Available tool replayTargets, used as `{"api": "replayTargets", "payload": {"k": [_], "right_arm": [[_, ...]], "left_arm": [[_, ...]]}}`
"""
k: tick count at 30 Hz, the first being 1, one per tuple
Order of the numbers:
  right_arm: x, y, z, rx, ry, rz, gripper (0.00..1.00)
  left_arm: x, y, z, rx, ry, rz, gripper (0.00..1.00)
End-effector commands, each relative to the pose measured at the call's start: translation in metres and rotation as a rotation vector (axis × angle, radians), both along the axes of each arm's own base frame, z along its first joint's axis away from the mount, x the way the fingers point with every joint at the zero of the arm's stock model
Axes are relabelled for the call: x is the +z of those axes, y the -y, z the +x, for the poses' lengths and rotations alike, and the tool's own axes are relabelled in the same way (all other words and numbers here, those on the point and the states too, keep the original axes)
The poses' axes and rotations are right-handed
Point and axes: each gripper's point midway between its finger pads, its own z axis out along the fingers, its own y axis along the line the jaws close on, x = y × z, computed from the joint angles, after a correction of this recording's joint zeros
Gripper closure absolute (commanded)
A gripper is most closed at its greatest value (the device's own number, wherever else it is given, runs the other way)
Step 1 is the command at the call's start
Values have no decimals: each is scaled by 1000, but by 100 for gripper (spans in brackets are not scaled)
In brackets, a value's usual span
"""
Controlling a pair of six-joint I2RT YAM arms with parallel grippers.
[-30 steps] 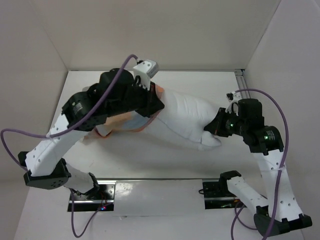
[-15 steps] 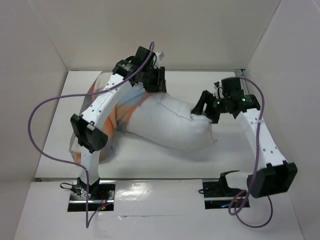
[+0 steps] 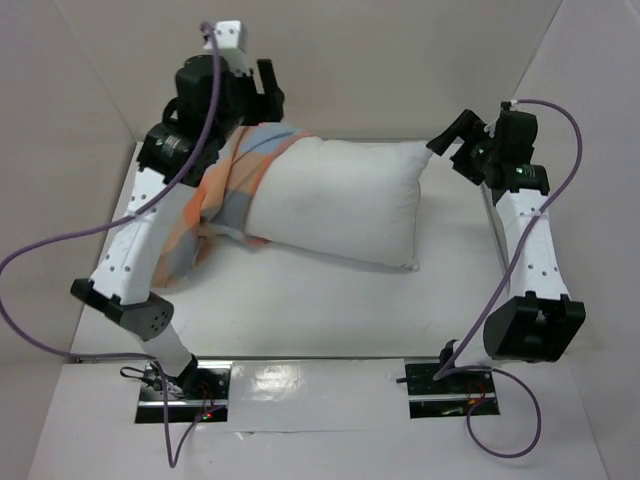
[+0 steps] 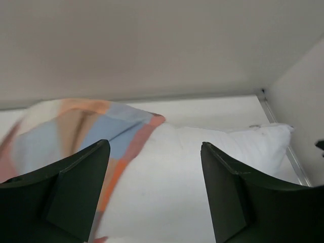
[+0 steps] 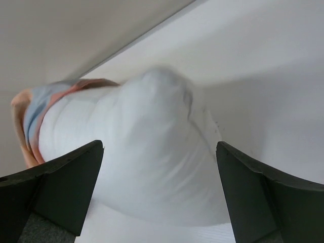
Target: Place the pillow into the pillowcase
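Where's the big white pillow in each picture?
Top external: pillow in the middle, pillowcase over its left end.
Left wrist: pillow at lower middle, pillowcase on the left.
Right wrist: pillow fills the centre, pillowcase at the left edge.
Shared landmark: the checked pillowcase.

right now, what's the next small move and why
Probably lower the left gripper onto the pillowcase edge and grip it. Both it and the right gripper hang open, holding nothing, and the pillowcase covers only the left end of the pillow, most of which lies bare.
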Motion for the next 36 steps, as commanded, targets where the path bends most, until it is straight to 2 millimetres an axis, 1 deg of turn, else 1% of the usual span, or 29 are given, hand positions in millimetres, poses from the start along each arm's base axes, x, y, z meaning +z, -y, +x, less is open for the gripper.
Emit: {"api": "replayTargets", "payload": {"k": [1,2,3,4,5,6,7,8,9,10,11,12,13,16,17,18,19,20,21,23,24,25,26,28,29,31,32,33,36], "right_arm": [[25,20,-8,-50,93,-160,0],[23,20,-11,-46,93,-170,0],[12,13,-13,-5,74,-177,0],[7,3,-14,33,67,-176,0],[-8,-5,-11,68,37,-178,0],[-15,-13,-8,97,23,-187,0],[-23,-29,-7,150,6,-203,0],[-30,-35,-4,168,-15,-216,0],[-44,-45,3,196,-60,-228,0],[-51,-48,7,208,-79,-244,0],[-58,-44,11,192,-105,-256,0],[-71,-47,16,197,-142,-262,0],[-77,-47,17,199,-156,-261,0],[-88,-43,23,182,-182,-275,0],[-92,-43,22,178,-194,-267,0],[-92,-41,22,170,-196,-273,0],[-97,-41,20,171,-208,-273,0],[-102,-41,18,173,-220,-273,0],[-97,-41,19,170,-202,-273,0],[-100,-41,17,172,-211,-273,0],[-104,-43,15,181,-219,-266,0],[-104,-38,16,171,-220,-265,0],[-104,-38,16,171,-220,-265,0],[-108,-40,14,179,-230,-259,0],[-110,-36,15,170,-228,-258,0],[-114,-36,13,171,-239,-257,0],[-119,-32,11,169,-251,-249,0],[-122,-32,11,170,-254,-249,0],[-129,-26,12,160,-266,-226,0]], "left_arm": [[-5,-45,15,189,28,84,15],[-18,-46,12,187,-14,110,19],[-32,-48,12,179,-52,129,21],[-44,-48,11,181,-86,136,21],[-61,-45,13,167,-127,156,21],[-84,-44,14,168,-176,175,19],[-94,-44,12,174,-206,172,19],[-101,-42,12,163,-222,177,18],[-117,-40,13,154,-255,193,16],[-121,-41,13,162,-262,200,14],[-127,-42,14,173,-280,206,13],[-131,-39,15,172,-286,215,13],[-142,-42,18,197,-308,241,12],[-160,-47,24,234,-341,283,12],[-172,-49,27,268,-361,324,12],[-176,-53,30,293,-365,342,12],[-181,-52,31,305,-368,361,12],[-185,-58,34,343,-370,387,12],[-199,-59,38,357,-391,414,12],[-216,-70,42,426,-405,477,12],[-221,-69,47,416,-402,498,12],[-240,-69,52,423,-432,532,12],[-249,-72,53,439,-449,563,13],[-257,-79,54,501,-457,578,16],[-260,-80,55,512,-459,591,20],[-256,-84,57,522,-454,582,24],[-254,-82,59,515,-451,571,28],[-258,-81,59,513,-458,577,34],[-255,-94,61,549,-460,570,42]]}}
